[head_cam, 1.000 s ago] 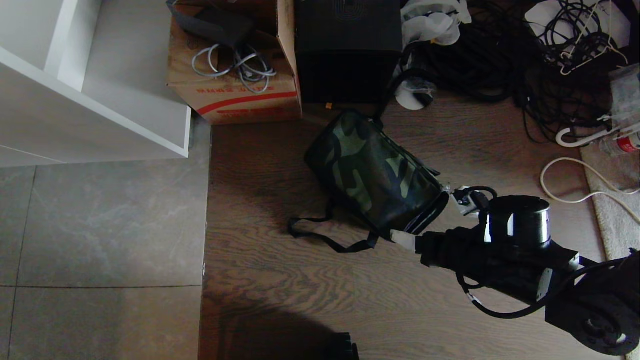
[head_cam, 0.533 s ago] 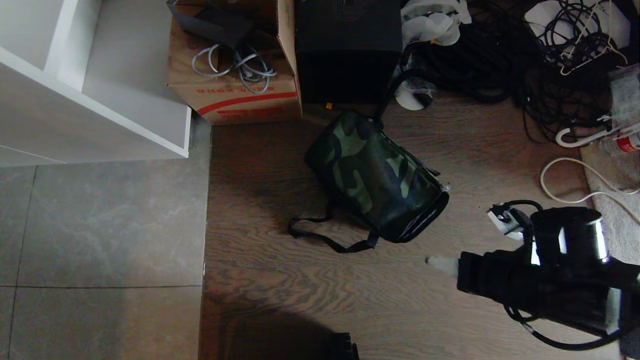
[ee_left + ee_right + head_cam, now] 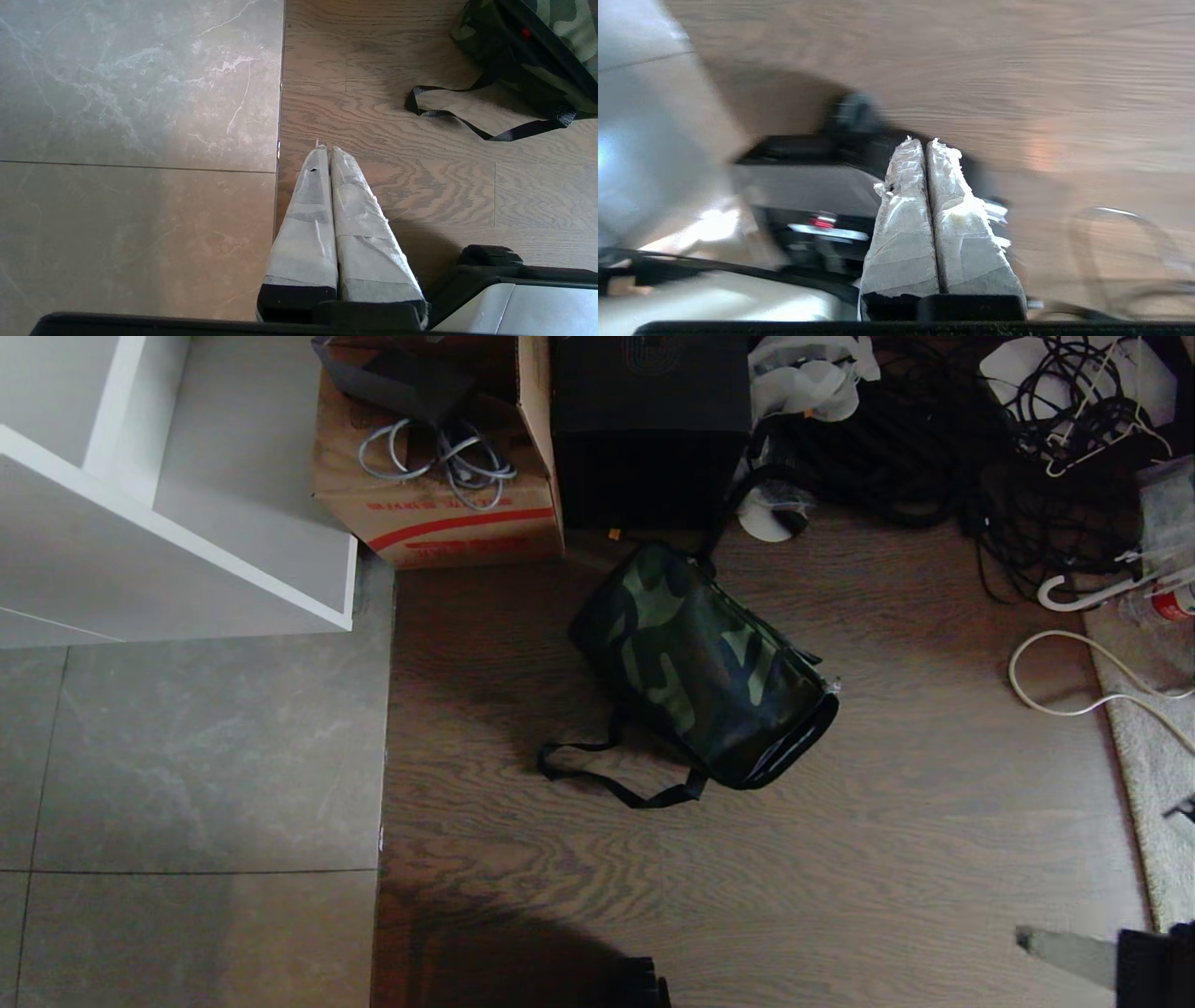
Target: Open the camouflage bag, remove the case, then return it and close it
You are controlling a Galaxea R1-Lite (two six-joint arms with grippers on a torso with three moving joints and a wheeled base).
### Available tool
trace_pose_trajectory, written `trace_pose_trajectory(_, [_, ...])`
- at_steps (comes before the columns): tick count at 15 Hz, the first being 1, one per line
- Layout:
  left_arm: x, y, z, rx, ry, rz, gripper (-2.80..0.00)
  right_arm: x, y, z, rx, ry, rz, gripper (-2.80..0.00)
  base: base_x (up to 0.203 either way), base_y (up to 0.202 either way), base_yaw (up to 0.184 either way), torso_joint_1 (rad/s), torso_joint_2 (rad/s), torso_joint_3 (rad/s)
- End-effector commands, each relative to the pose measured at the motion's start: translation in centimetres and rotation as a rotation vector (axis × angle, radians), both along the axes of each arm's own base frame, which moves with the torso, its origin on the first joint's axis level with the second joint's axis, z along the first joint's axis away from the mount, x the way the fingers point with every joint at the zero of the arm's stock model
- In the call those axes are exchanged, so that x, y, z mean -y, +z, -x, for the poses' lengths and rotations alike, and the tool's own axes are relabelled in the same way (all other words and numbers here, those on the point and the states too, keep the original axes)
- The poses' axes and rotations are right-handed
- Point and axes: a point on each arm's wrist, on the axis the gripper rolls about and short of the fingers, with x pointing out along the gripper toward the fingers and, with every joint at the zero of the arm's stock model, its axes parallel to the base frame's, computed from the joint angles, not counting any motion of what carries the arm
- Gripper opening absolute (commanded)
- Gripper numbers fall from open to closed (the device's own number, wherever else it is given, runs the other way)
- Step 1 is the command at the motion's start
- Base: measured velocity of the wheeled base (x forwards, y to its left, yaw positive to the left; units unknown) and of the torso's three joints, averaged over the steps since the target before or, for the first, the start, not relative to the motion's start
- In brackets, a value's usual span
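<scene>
The camouflage bag (image 3: pixel 700 663) lies closed on the wooden floor in the middle of the head view, its black strap (image 3: pixel 607 782) trailing toward me. A corner of the camouflage bag (image 3: pixel 528 51) and the strap (image 3: pixel 472 123) also show in the left wrist view. The case is out of view. My right gripper (image 3: pixel 1027 941) is at the lower right edge of the head view, far from the bag; in the right wrist view the right gripper (image 3: pixel 920 141) is shut with nothing in it. My left gripper (image 3: pixel 325 149) is shut and empty, over the seam between tile and wood.
A cardboard box with a red stripe (image 3: pixel 439 457) and a tall black box (image 3: pixel 649 429) stand behind the bag. Tangled black cables (image 3: pixel 934 439) and a white cord (image 3: pixel 1064 677) lie at the right. A white cabinet (image 3: pixel 168 504) stands at the left, beside grey tile (image 3: pixel 187 756).
My right arm has pulled back from the bag's near right end toward the lower right corner, and its gripper has shut. The bag has not moved.
</scene>
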Motion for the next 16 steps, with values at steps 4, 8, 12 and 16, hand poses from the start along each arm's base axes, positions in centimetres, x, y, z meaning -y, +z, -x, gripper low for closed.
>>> trace_pose_trajectory(4, [0.0,0.0,0.0,0.001,0.001,0.001,-2.80,3.2,-4.6,8.4,0.188,-0.136,0.305,-2.80,0.000,0.000,0.000,0.000,0.00,0.000])
trace_pose_trajectory(8, [0.0,0.0,0.0,-0.001,0.001,0.001,-2.80,3.1,-7.6,9.1,0.425,-0.142,0.332,-2.80,0.000,0.000,0.000,0.000,0.00,0.000])
trace_pose_trajectory(12, [0.0,0.0,0.0,0.000,0.001,0.001,-2.80,3.1,-7.8,10.9,0.673,-0.198,0.318,-2.80,0.000,0.000,0.000,0.000,0.00,0.000])
trace_pose_trajectory(16, [0.0,0.0,0.0,0.000,0.001,0.001,-2.80,3.0,-7.8,10.9,0.671,-0.202,0.315,-2.80,0.000,0.000,0.000,0.000,0.00,0.000])
